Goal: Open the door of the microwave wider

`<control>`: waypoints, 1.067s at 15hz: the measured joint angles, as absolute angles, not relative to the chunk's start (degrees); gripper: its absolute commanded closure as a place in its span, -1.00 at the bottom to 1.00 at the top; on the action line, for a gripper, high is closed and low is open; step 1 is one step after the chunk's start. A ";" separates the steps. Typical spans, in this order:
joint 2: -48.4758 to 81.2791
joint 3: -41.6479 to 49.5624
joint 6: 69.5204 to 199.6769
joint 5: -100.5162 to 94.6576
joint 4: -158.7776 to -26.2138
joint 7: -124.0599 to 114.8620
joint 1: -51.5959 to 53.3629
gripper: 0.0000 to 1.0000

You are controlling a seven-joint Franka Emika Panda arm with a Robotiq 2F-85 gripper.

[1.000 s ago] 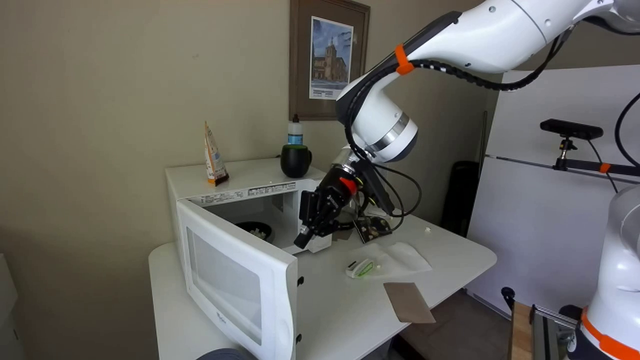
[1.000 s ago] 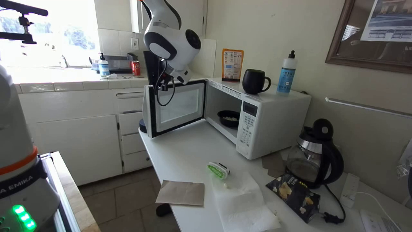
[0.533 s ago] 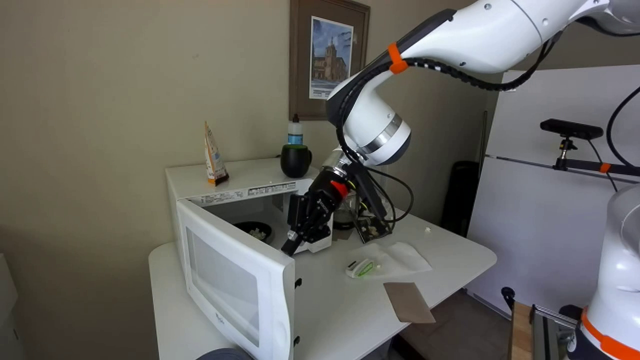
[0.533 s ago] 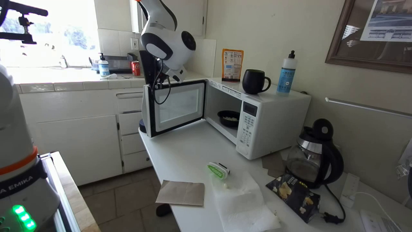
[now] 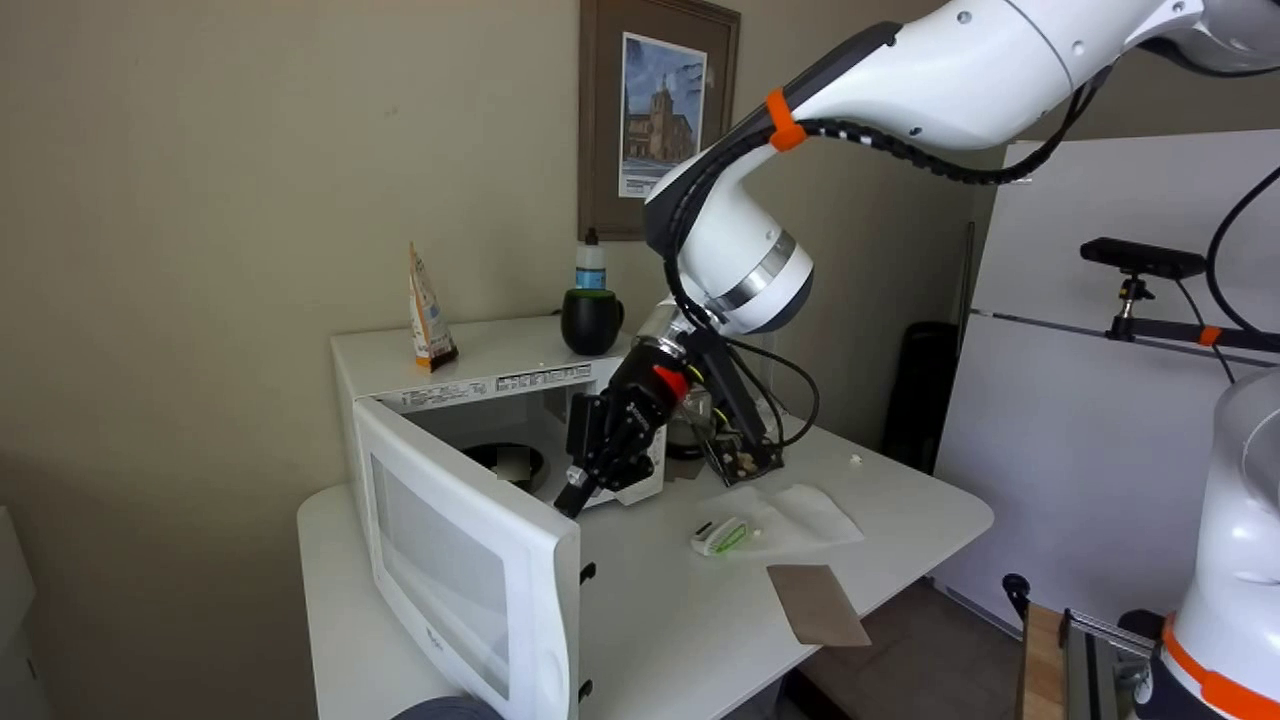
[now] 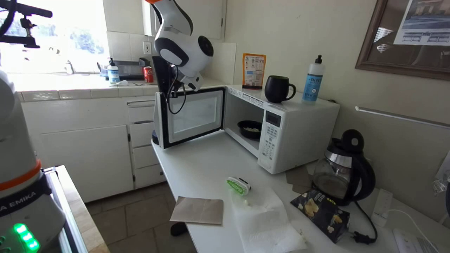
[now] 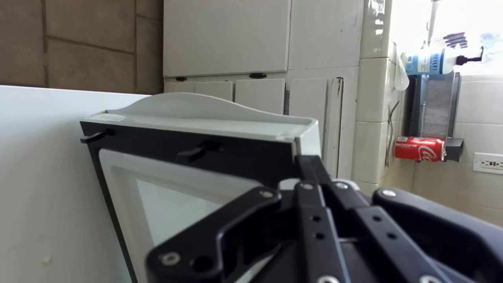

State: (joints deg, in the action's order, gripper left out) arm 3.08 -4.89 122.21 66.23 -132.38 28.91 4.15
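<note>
The door [image 5: 445,575] stands well ajar, swung out from the front of the microwave [image 6: 302,133], which lies at about three o'clock from it in an exterior view. My hand [image 7: 310,159] is closed, its two fingers side by side with nothing seen between them, and the tips meet — or nearly meet — the inner face at the top free corner. I judge this to be a push from inside, no grip.

That perch is the risk: so near the corner, a little lift or a crooked push could send the tips over the top edge and leave the door no wider. Sliding toward nine o'clock in the wrist view could foul the hook [image 7: 198,151]. If the hinge reaches its limit, more force might turn the whole microwave and rock the mug [image 6: 276,89] and upright bag [image 6: 254,70] on its roof.

For room, I have the bench [image 5: 345,640] running on at nine o'clock from the door in an exterior view. A dark round thing [image 5: 447,710] shows at six o'clock there; I can't tell whether it would block the swing. The door's lower free corner is near the bench's edge, with drawers [image 6: 143,137] beyond, around nine o'clock, in an exterior view.
</note>
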 measured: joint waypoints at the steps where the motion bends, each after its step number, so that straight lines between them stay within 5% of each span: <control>1: 2.82 -4.92 122.21 66.23 -132.11 29.17 4.15 1.00; 2: 2.18 -4.89 122.21 65.77 -131.88 29.12 4.13 1.00; 3: 1.00 -4.82 122.32 64.62 -131.84 28.16 4.08 0.48; 6: -4.90 -4.15 124.10 52.09 -132.14 19.34 3.44 0.19; 13: -19.27 -4.05 115.67 19.63 -132.65 -0.18 1.30 -0.87; 16: -23.22 -5.08 111.03 8.98 -132.60 -5.36 1.28 -1.00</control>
